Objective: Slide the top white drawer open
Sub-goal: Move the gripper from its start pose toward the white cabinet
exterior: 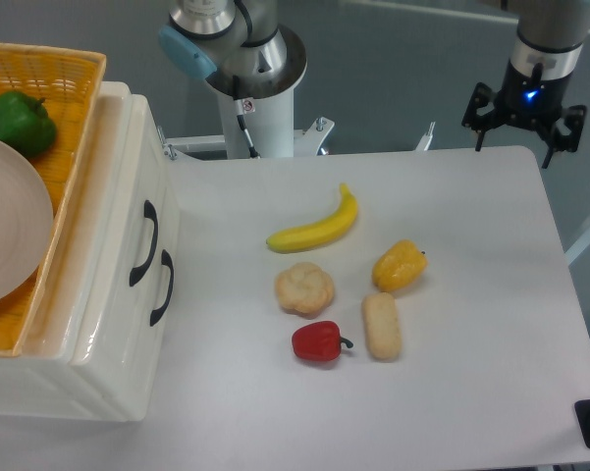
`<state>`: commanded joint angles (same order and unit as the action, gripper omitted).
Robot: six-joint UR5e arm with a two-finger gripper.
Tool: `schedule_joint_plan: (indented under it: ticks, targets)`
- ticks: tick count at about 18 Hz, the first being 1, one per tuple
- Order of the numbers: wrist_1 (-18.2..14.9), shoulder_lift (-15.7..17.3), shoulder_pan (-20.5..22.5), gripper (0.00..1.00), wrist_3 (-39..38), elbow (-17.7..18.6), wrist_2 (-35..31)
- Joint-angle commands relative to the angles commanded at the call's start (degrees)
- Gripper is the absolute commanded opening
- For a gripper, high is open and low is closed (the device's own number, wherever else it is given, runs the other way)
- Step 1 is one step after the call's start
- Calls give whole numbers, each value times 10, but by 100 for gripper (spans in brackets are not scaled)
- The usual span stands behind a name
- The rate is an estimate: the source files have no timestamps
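The cream-white cabinet point(108, 324) stands at the left of the table with its front facing right. Two curved black handles show on that front. The top white drawer point(133, 186) carries the handle nearer the cabinet's top edge point(142, 243), and it looks shut, flush with the front. The lower drawer's handle point(162, 287) sits just below it. My gripper point(523, 123) hangs at the table's far right corner, well away from the cabinet, with fingers spread open and nothing in them.
An orange woven basket point(64, 74) on the cabinet holds a green pepper point(18, 120) and a plate point(10, 231). On the table lie a banana point(316, 228), yellow pepper point(399, 266), bun point(304, 287), red pepper point(319, 341) and bread roll point(381, 325). The arm's base point(250, 69) stands behind.
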<state>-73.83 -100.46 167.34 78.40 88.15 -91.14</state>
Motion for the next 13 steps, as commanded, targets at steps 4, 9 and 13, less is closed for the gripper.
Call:
schedule_joint_plan:
  ticks: [4, 9, 13]
  targets:
    - [-2, 0, -8, 100, 0, 1, 1]
    - [0, -1, -15, 100, -19, 17, 4]
    - [-4, 6, -18, 100, -43, 35, 4]
